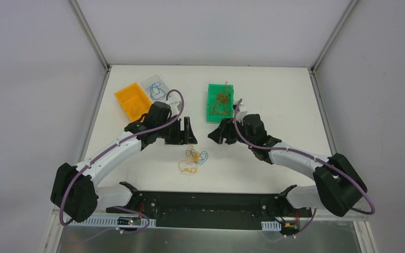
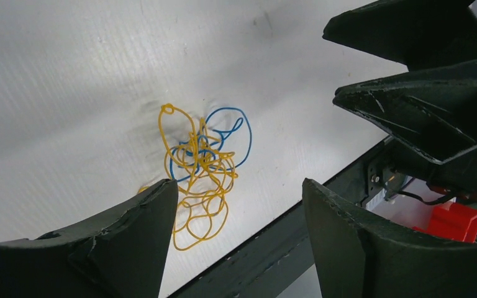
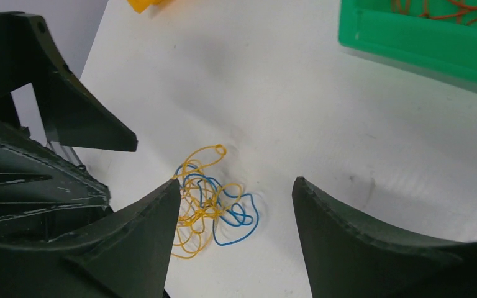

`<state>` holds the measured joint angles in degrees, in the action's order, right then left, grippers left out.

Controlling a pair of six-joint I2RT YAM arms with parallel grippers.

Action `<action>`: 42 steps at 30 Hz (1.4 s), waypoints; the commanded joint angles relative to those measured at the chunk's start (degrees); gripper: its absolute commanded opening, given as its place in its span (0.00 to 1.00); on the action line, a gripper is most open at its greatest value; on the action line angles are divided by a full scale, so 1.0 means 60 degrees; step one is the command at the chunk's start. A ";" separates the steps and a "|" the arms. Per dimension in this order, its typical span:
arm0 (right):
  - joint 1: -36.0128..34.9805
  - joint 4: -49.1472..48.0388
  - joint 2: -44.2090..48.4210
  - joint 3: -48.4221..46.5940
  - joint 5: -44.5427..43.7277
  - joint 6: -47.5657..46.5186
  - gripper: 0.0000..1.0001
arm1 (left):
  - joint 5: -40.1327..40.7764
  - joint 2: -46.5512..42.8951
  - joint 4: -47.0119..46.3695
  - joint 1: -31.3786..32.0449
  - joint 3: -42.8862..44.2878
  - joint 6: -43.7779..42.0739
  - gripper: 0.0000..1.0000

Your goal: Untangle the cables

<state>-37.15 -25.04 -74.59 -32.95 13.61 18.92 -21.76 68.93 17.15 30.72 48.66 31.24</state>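
The flat white worktop (image 1: 274, 158) carries a loose tangle of thin yellow and blue wires (image 1: 192, 161) near its middle, lying on the bare surface. Toward the far edge sit a rectangular orange plastic tray (image 1: 121, 97), a clear plastic tray (image 1: 150, 81) just beside it, and — well apart to the right — a rectangular green plastic tray (image 1: 210, 105).

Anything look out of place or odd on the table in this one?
A clump of yellow and blue wires lies loose on the table near the left hand and the right hand, knotted together, outside any tray. The orange tray sits at an angle to the green tray. Nothing looks spilled or broken.
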 commanded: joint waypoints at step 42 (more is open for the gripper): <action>-0.2581 0.2463 -0.2812 -0.1766 -0.2722 0.1923 0.00 | 0.1440 0.1573 -0.0353 0.0359 -0.1025 -0.0038 0.03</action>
<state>-52.29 -10.81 -94.59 -43.70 1.83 30.70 -16.51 78.46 16.01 32.32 43.09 30.94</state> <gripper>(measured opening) 0.031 0.111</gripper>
